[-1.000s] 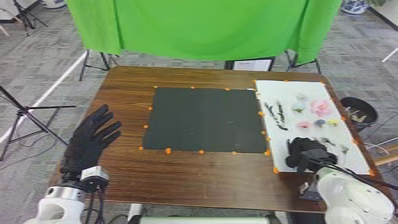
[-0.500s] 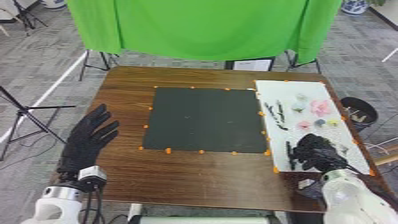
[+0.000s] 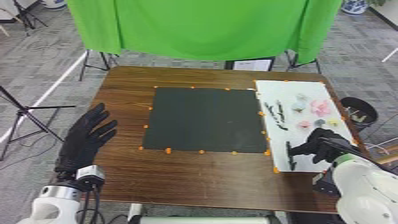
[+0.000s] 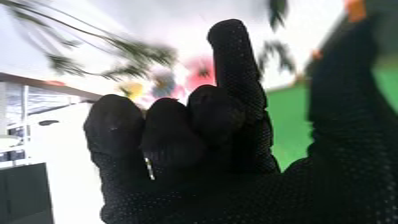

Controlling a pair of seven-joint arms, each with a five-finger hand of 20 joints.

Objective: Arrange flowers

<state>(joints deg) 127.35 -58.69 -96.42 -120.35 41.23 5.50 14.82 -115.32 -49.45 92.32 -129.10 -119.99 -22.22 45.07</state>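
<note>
In the head view, my left hand (image 3: 83,139) is at the table's left with straight fingers. My right hand (image 3: 322,143) is over the nearer part of the white sheet (image 3: 271,89), holding nothing visible. Beyond it lie a large pink flower (image 3: 320,107), a small pink flower (image 3: 304,124) and a yellow flower (image 3: 333,122). A dark sprig (image 3: 290,156) lies left of that hand; thin leafy stems (image 3: 280,114) lie farther up. In the right wrist view, my right hand (image 4: 200,145) has relaxed fingers near green sprigs (image 4: 133,54), with a yellow flower (image 4: 132,90) behind.
A black sheet (image 3: 206,120), edged with orange tape marks, lies mid-table, left of the white one. Past the table's right edge stands a dark bin (image 3: 358,110). A green cloth (image 3: 200,27) hangs behind the far edge.
My right hand has risen a little, uncovering the dark sprig on the white sheet. The left hand stays almost where it was.
</note>
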